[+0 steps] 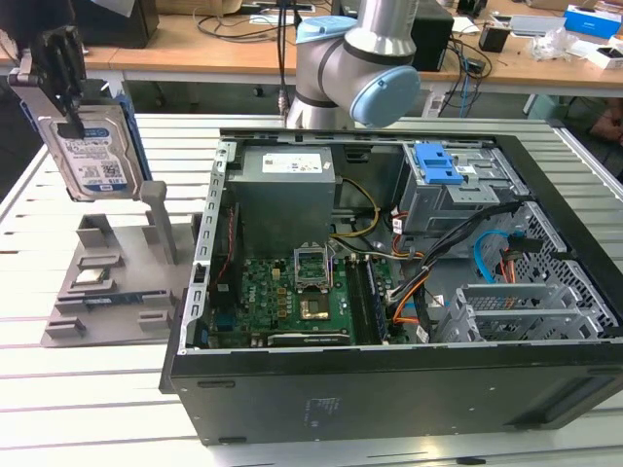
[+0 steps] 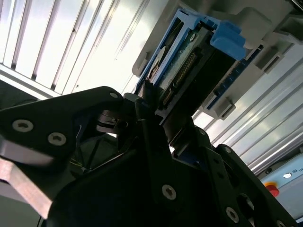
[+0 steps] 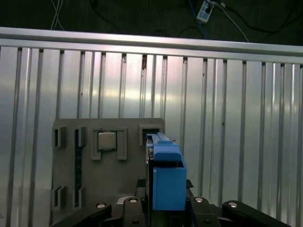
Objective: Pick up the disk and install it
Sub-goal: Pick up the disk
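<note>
In the exterior view the disk, a silver-grey drive with a blue-and-white label and a blue frame, hangs upright at the far left. It is above the grey holder stand. My gripper is shut on its upper edge. In the second wrist view the black fingers clamp the disk by its connector end. In the first wrist view the disk's blue frame sits edge-on between the fingers of the gripper, above the stand.
The open computer case fills the exterior view's middle and right. Inside it are a grey power-supply box, a motherboard and a metal drive cage with a blue latch. A chip lies in the stand. The table is slatted metal.
</note>
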Robot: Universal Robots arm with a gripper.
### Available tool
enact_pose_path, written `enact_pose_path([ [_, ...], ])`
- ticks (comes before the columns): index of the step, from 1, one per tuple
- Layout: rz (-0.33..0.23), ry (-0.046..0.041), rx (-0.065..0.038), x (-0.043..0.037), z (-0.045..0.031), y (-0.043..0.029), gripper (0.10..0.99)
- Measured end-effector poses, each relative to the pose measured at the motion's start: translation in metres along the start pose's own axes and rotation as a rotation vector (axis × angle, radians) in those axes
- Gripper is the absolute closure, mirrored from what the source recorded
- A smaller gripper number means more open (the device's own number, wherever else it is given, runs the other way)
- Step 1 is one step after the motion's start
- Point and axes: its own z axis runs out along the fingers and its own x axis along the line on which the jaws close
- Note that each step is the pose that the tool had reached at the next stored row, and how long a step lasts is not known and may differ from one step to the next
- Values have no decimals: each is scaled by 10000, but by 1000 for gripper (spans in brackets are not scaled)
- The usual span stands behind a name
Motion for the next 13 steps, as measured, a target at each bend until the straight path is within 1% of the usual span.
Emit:
enact_pose_path([
  [1, 1, 0, -3, -1, -23, 1, 722],
  [2, 1, 0, -6, -4, -60, 2, 722],
  [3, 1, 0, -13, -7, -115, 3, 722],
  [4, 1, -1, -18, -9, -149, 3, 722],
  [8, 1, -2, -34, -14, -214, 2, 722],
  [11, 1, -2, -46, -20, -277, 1, 722],
  [13, 2, -2, -49, -22, -300, 1, 722],
])
